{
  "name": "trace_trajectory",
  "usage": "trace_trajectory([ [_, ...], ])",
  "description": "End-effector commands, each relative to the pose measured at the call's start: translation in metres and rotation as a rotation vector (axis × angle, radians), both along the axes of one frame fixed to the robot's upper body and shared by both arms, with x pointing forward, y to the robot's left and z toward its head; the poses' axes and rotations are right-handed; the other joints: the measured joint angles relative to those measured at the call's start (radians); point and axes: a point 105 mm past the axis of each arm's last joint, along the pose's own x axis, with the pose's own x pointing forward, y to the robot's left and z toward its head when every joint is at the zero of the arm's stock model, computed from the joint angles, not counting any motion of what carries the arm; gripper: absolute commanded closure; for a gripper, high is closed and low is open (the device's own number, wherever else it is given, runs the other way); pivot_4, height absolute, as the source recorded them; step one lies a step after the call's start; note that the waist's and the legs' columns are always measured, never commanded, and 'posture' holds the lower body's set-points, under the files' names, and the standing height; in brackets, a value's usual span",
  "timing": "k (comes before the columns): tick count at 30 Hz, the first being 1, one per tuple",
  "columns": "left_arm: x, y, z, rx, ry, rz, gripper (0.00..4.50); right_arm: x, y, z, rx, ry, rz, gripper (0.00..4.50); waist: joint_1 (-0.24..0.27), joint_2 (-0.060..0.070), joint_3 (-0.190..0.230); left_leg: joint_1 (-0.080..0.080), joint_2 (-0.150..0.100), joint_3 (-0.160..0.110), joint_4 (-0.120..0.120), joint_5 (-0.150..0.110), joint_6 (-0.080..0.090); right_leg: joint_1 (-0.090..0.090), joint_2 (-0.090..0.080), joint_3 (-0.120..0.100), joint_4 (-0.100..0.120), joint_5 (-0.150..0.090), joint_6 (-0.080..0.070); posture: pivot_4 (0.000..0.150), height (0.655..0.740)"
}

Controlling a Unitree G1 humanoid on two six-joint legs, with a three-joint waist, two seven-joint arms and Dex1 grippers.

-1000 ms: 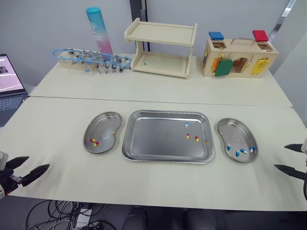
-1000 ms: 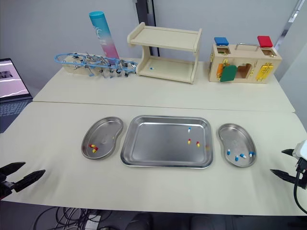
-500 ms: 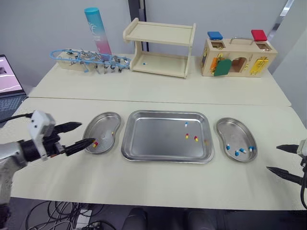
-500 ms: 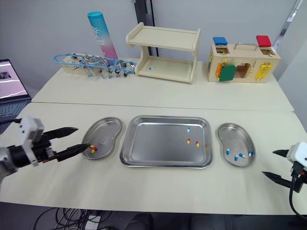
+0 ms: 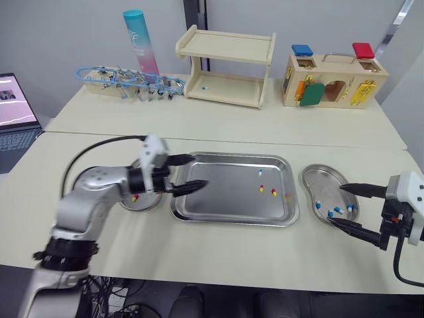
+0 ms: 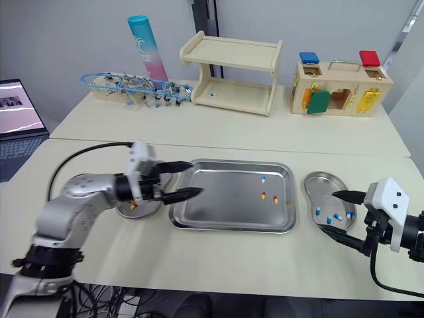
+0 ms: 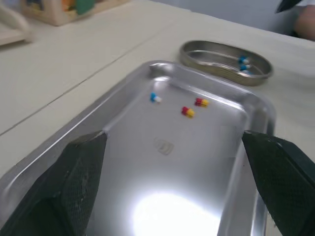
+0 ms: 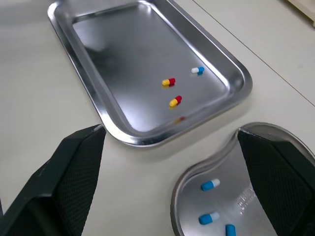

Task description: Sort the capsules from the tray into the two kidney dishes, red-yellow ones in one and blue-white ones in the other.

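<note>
3 capsules (image 5: pixel 262 189) in tray (image 5: pixel 225 202); left pincer (image 5: pixel 199 171) overhangs edge.

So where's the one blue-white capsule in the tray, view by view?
Left eye: blue-white capsule in the tray, far right part.
Right eye: same spot.
Left wrist: near the tray's corner.
Right wrist: near the tray's rim.
Landmark: two red-yellow capsules beside it.

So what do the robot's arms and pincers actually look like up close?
The left arm is built of rounded silver-grey shells with black joints, and a thin black cable loops along it. Each wrist carries a white boxy block. The left pincer and right pincer each have two slim, pointed black fingers with a mesh-textured surface.
</note>
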Motion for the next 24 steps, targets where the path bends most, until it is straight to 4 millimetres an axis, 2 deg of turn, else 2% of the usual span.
trace_trajectory([
  [1, -0.001, -0.024, -0.004, 0.021, -0.035, -0.101, 0.00, -0.002, 0.004, 0.002, -0.011, -0.041, 0.010, 0.01, 0.000, 0.000, 0.000, 0.000, 0.000, 0.000, 0.000, 0.000, 0.000, 0.000, 0.000, 0.000, 0.000, 0.000, 0.000, 0.150, 0.7400],
  [5, 0.011, -0.057, -0.017, 0.003, -0.035, -0.164, 0.00, -0.008, 0.003, -0.006, -0.014, -0.061, -0.001, 0.01, 0.000, 0.000, 0.000, 0.000, 0.000, 0.000, 0.001, 0.000, 0.000, 0.000, 0.000, 0.000, 0.000, 0.000, 0.000, 0.150, 0.7400],
  [7, 0.014, -0.066, -0.022, -0.008, -0.027, -0.190, 0.00, -0.011, 0.005, -0.010, -0.013, -0.061, 0.002, 0.01, 0.000, -0.001, 0.000, 0.000, 0.000, 0.000, 0.001, 0.000, 0.000, 0.001, 0.000, 0.000, 0.000, 0.000, 0.000, 0.150, 0.7400],
  [10, 0.019, -0.077, -0.031, 0.005, -0.026, -0.219, 0.60, -0.013, 0.010, -0.013, 0.000, -0.062, 0.002, 0.00, -0.007, -0.001, 0.000, 0.001, 0.000, 0.000, 0.001, 0.000, 0.000, 0.001, 0.000, 0.000, 0.000, 0.000, 0.000, 0.150, 0.7400],
  [13, 0.033, -0.093, -0.041, 0.040, -0.050, -0.206, 1.57, -0.014, 0.015, -0.014, 0.009, -0.065, 0.002, 0.00, -0.002, -0.001, 0.000, 0.001, -0.001, 0.000, 0.001, 0.000, 0.000, 0.001, 0.000, 0.000, 0.001, 0.000, 0.000, 0.150, 0.7400],
  [17, 0.038, -0.106, -0.049, 0.071, -0.052, -0.226, 1.57, -0.015, 0.018, -0.015, 0.008, -0.068, -0.001, 0.00, -0.002, -0.001, 0.000, 0.001, -0.001, 0.000, 0.001, 0.000, 0.000, 0.002, 0.000, 0.000, 0.000, 0.000, 0.001, 0.150, 0.7400],
  [24, 0.050, -0.116, -0.061, 0.105, -0.025, -0.186, 1.57, -0.017, 0.018, -0.017, 0.002, -0.063, -0.012, 0.00, -0.001, -0.001, 0.000, 0.001, -0.001, -0.001, 0.001, 0.000, 0.000, 0.002, 0.000, 0.000, 0.000, 0.000, 0.001, 0.150, 0.7400],
])
